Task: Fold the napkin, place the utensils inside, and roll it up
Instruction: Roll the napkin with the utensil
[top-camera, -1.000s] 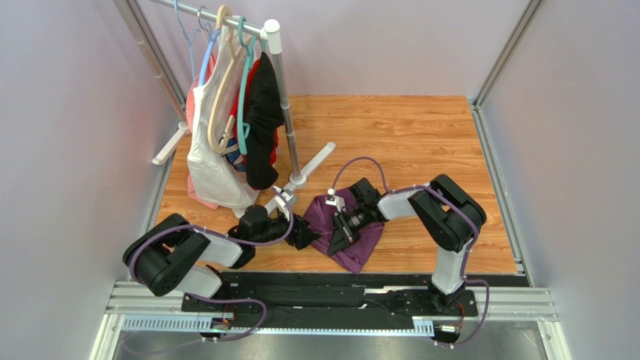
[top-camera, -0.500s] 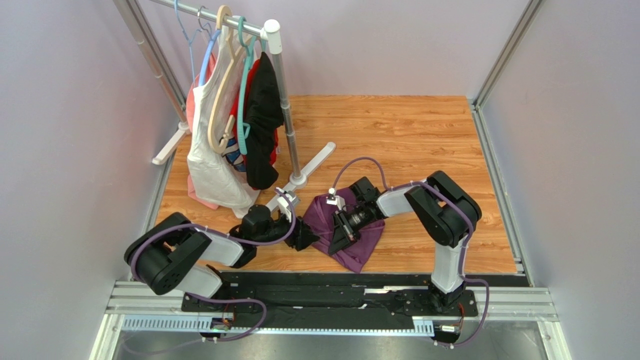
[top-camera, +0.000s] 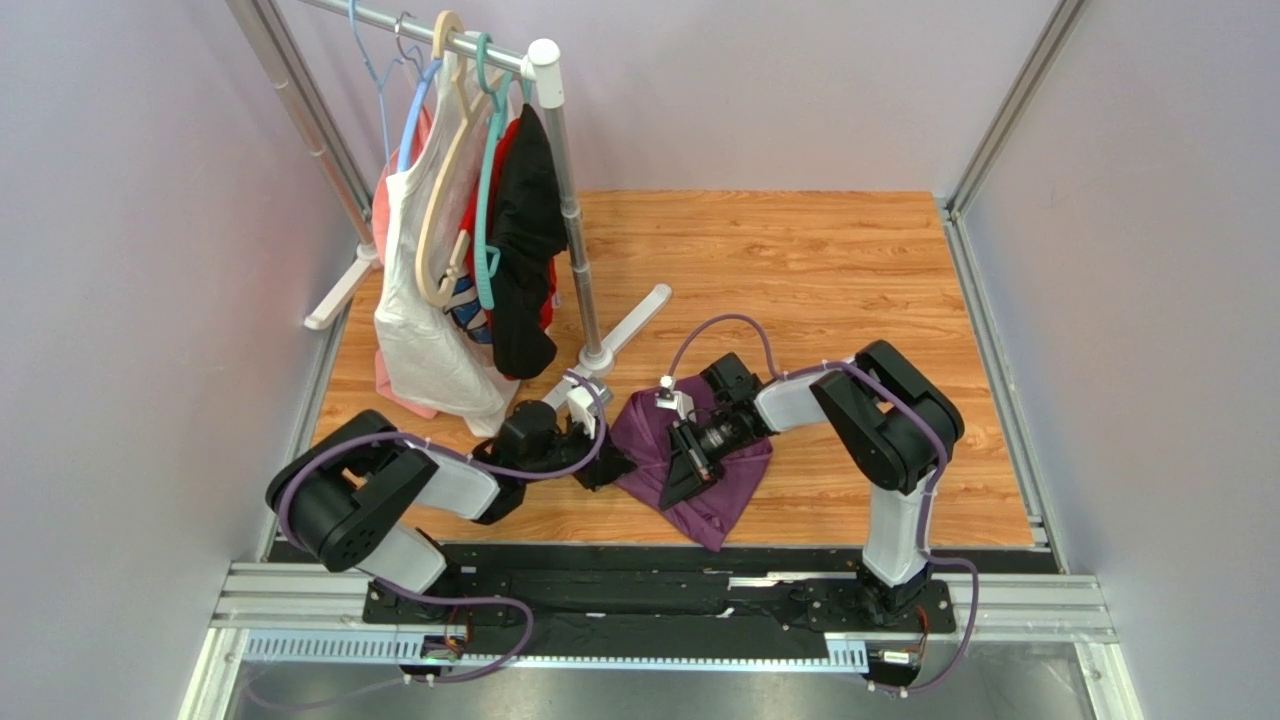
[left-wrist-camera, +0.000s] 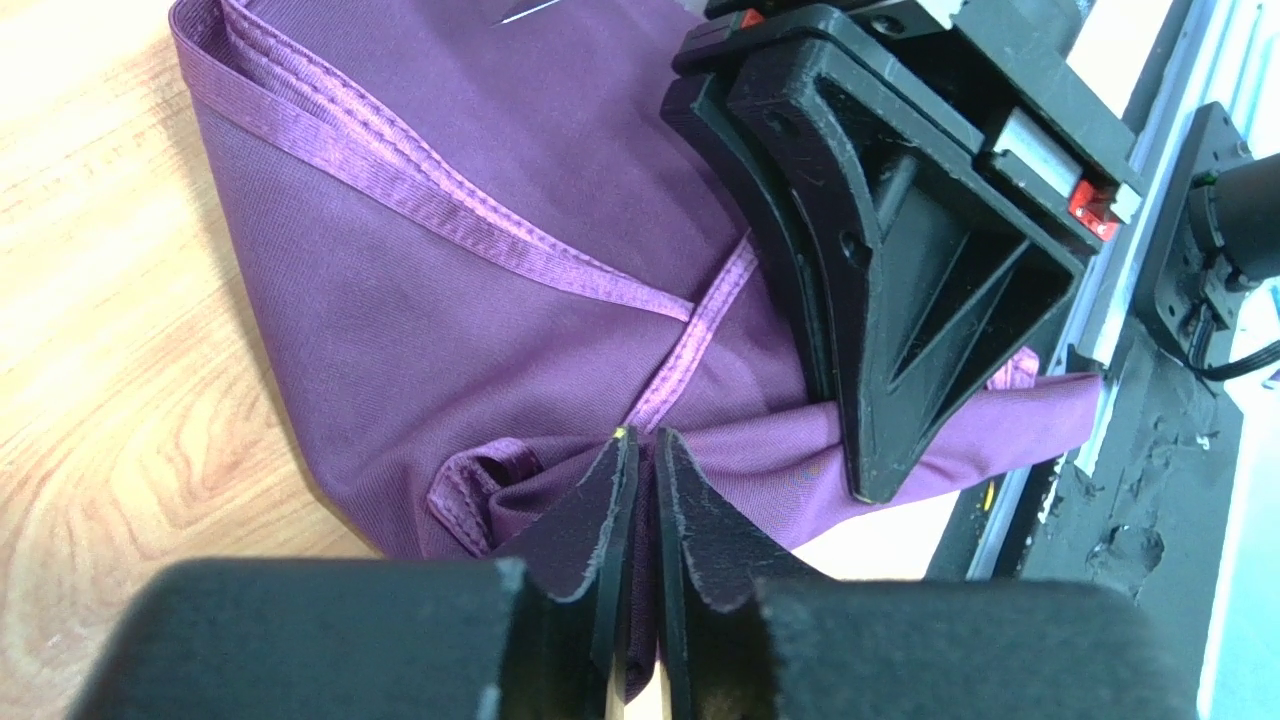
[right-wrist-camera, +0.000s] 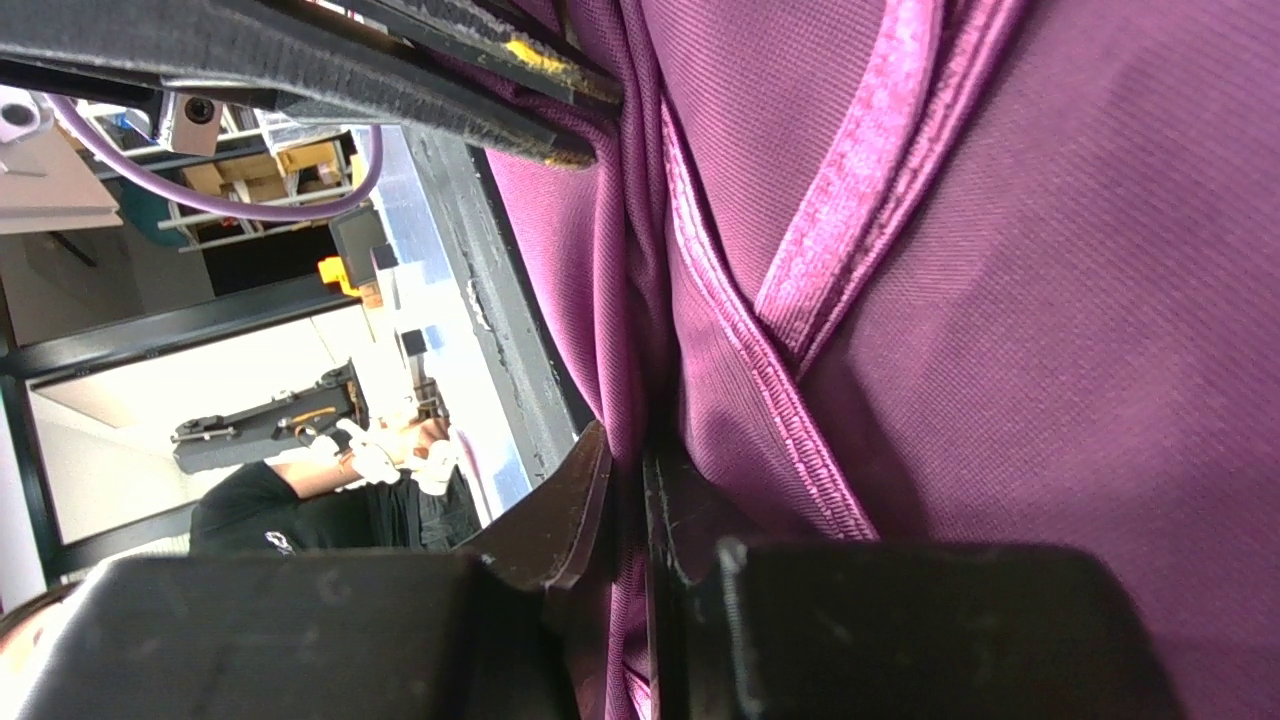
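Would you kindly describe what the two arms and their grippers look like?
The left arm and right arm have white links and bulky black joint housings; a lavender cable loops along each. The left gripper and right gripper are black, with flat tapering fingers, the right one's braced by triangular ribs.

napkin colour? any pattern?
The napkin is plain purple with no pattern; its hem is a lighter pinkish purple. It shows best in the left wrist view.
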